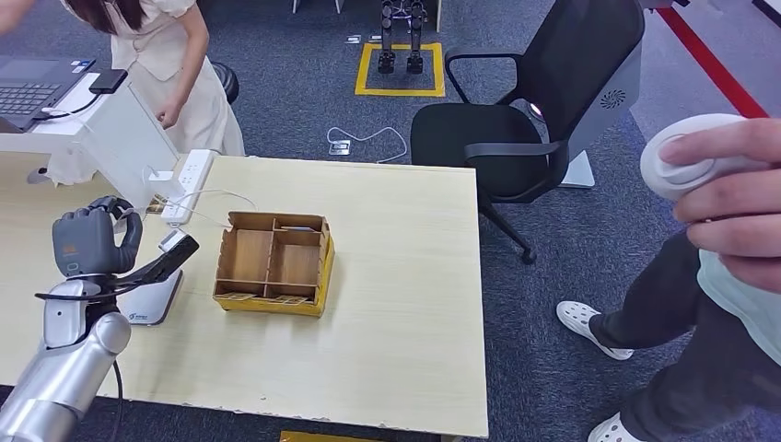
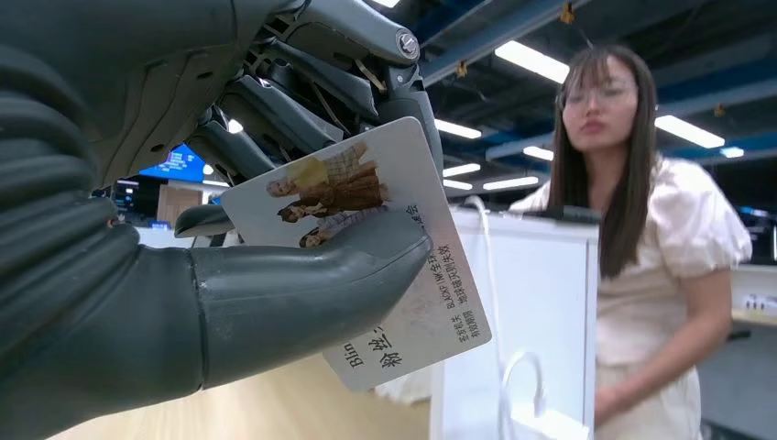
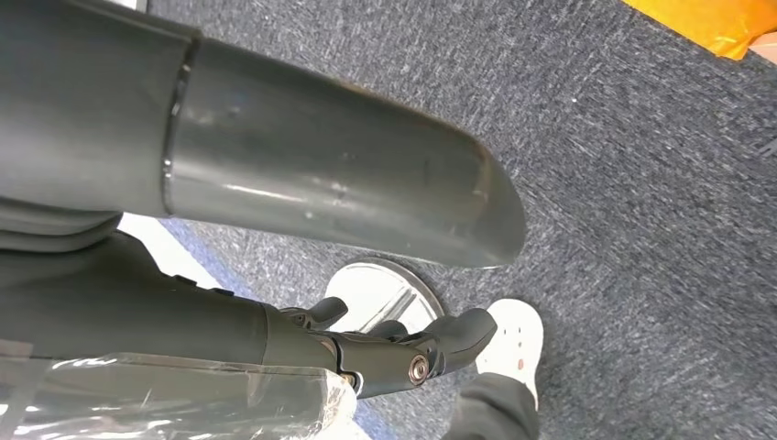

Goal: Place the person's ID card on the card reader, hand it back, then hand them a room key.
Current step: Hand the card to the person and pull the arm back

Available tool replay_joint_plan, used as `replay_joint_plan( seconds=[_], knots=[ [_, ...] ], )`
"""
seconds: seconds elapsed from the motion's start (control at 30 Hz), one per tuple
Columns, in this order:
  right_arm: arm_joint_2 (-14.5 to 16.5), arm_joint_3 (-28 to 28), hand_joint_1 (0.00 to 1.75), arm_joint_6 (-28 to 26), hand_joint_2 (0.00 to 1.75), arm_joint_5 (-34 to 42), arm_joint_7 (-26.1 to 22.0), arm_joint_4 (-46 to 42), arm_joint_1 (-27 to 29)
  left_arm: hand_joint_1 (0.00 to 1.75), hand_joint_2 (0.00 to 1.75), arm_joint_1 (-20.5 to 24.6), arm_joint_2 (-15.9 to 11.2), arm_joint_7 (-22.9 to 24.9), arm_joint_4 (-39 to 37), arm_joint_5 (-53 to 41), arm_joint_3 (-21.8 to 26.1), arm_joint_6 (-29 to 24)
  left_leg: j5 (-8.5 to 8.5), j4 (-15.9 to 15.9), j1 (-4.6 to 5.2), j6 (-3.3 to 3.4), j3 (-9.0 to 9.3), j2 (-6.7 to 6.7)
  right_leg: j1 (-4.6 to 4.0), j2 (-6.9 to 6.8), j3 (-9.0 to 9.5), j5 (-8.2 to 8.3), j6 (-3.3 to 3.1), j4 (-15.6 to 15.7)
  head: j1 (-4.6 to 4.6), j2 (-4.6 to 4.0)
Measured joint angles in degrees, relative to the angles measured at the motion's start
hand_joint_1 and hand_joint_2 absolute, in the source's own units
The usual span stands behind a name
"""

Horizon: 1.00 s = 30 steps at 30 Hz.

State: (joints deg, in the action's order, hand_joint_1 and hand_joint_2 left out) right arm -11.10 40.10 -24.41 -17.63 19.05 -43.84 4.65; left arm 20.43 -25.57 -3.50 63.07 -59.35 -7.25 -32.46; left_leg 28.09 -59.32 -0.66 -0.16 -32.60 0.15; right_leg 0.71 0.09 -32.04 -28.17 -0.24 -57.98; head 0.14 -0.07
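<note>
ID card (image 2: 394, 266) clamped between thumb and fingers of left robot hand (image 1: 92, 241), raised above table (image 1: 396, 322).

Open table on the right, crowded corner on the left

The table (image 1: 405, 304) is bare to the right of the wooden box (image 1: 273, 262). By the left hand (image 1: 92, 241), the card reader (image 1: 152, 299), power strip (image 1: 189, 184) and white stand (image 1: 120, 138) block the way.

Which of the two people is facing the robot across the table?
The person in the cream dress, standing behind the table's far edge. The other, in dark trousers, stands off to the side holding a white controller.
</note>
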Motion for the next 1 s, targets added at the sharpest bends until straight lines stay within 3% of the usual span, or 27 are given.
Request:
replay_joint_plan(
  seconds=[0.5, 1.0],
  knots=[
    [0.5, 0.9, 0.00, 0.8, 0.00, -0.5, -1.9, 2.1, -2.1, 1.75, 1.75, 11.8, -0.1, 3.0, -4.1, -3.7, -3.1, 0.3, -0.06, 0.0, 0.00, 0.04, -0.10, 0.07, 0.00, 0.08, -0.14, 0.10, -0.03, 0.0, 0.00, 0.00],
    [1.2, 0.9, 0.00, 0.7, 0.00, -0.5, -3.2, 3.5, -2.9, 1.75, 1.75, 14.7, 0.9, 1.7, -6.2, -1.6, -4.4, -0.4, -0.07, 0.0, 0.00, 0.04, -0.12, 0.07, 0.00, 0.09, -0.17, 0.11, -0.04, 0.0, 0.00, 0.00]
  ],
)
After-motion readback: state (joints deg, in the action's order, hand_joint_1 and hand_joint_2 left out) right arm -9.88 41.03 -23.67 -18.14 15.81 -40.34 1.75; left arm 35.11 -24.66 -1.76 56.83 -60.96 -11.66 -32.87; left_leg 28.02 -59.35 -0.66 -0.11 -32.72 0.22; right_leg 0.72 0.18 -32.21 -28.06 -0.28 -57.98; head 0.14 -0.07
